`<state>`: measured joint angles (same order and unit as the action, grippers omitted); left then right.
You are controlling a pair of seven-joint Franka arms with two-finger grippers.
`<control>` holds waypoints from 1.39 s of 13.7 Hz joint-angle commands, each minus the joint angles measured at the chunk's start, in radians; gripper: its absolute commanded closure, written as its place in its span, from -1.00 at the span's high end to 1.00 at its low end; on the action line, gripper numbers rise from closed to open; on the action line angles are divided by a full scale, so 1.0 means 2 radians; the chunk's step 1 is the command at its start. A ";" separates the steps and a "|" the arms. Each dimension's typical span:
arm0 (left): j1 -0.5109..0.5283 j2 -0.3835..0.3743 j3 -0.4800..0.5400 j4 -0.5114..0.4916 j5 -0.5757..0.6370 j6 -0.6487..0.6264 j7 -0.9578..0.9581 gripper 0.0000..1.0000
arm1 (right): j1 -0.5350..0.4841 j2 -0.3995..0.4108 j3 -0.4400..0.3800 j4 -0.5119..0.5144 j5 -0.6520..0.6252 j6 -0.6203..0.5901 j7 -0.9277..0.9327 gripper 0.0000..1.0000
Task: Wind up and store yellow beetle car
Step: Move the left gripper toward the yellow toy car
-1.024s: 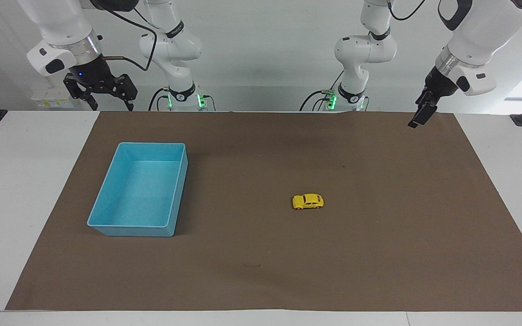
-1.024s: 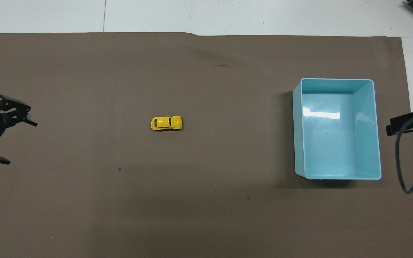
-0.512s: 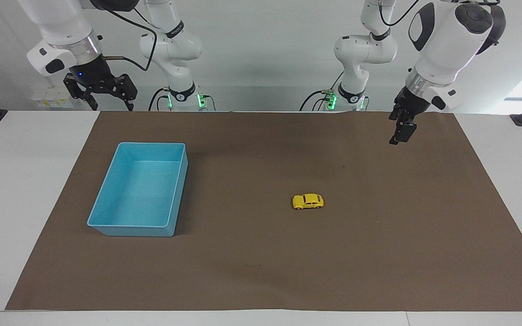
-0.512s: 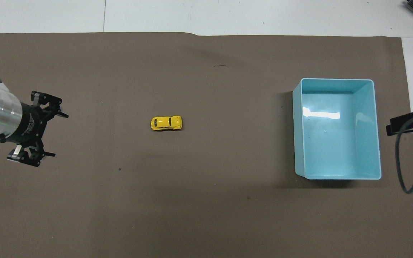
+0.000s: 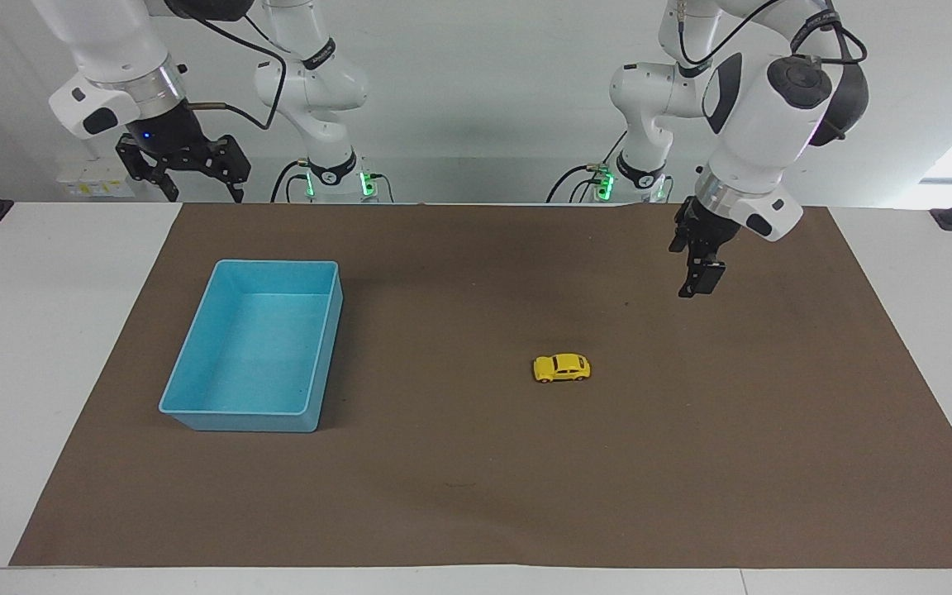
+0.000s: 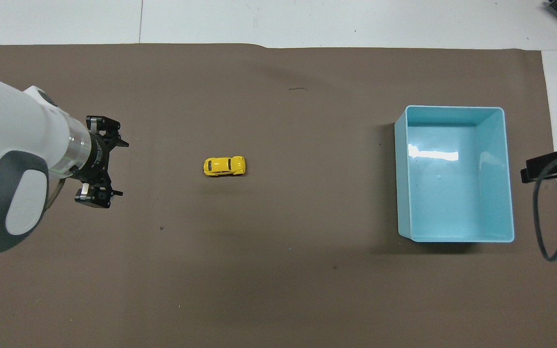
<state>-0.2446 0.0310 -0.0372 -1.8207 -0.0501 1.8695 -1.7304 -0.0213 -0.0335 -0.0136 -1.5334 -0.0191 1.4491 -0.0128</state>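
Facing view shows the yellow beetle car [image 5: 562, 368] mid-mat, well apart from the released left gripper [image 5: 695, 277] hovering toward the mat's [image 5: 691, 463] left-arm edge. The blue bin [image 5: 195, 405] holds nothing. The right gripper [image 5: 183, 178], released, waits above the mat's edge past the bin.

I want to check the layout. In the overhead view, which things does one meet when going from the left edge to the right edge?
left hand, open, over the brown mat → yellow beetle car → blue bin → part of the waiting right arm's hand

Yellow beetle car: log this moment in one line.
yellow beetle car: untouched on mat | left gripper: open, above mat | right gripper: open, waiting | blue bin: empty
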 commanded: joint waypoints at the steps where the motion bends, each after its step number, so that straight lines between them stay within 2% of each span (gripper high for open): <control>1: -0.021 0.015 0.008 -0.007 -0.004 0.035 -0.035 1.00 | -0.010 -0.004 0.007 0.001 0.007 -0.004 0.002 1.00; 3: -0.026 0.017 0.008 -0.007 -0.005 0.037 -0.045 1.00 | -0.010 -0.004 0.007 0.001 0.007 -0.004 0.002 1.00; 5: -0.052 0.050 0.008 -0.003 -0.004 0.051 -0.068 1.00 | -0.010 -0.004 0.007 0.001 0.007 -0.005 0.002 1.00; 7: -0.079 0.088 0.009 -0.004 -0.003 0.103 -0.118 1.00 | -0.010 -0.004 0.007 0.000 0.007 -0.004 0.002 1.00; 10: -0.086 0.107 0.008 -0.005 -0.003 0.120 -0.138 1.00 | -0.010 -0.004 0.007 0.000 0.007 -0.005 0.002 1.00; 13: -0.097 0.137 0.008 -0.005 -0.003 0.170 -0.188 1.00 | -0.010 -0.004 0.007 0.000 0.007 -0.004 0.002 1.00; 15: -0.096 0.144 0.008 -0.006 -0.004 0.192 -0.208 1.00 | -0.010 -0.004 0.007 0.000 0.008 -0.005 0.002 1.00; 17: -0.095 0.146 0.008 -0.006 -0.004 0.194 -0.214 1.00 | -0.010 -0.004 0.007 0.001 0.007 -0.005 0.002 1.00; 19: -0.098 0.171 0.009 -0.004 -0.003 0.200 -0.222 1.00 | -0.010 -0.004 0.007 0.001 0.007 -0.005 0.002 1.00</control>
<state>-0.4181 0.3331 -0.0369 -1.8277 -0.0510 2.2417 -2.1461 -0.0213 -0.0335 -0.0136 -1.5334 -0.0191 1.4491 -0.0128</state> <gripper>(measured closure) 0.000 0.000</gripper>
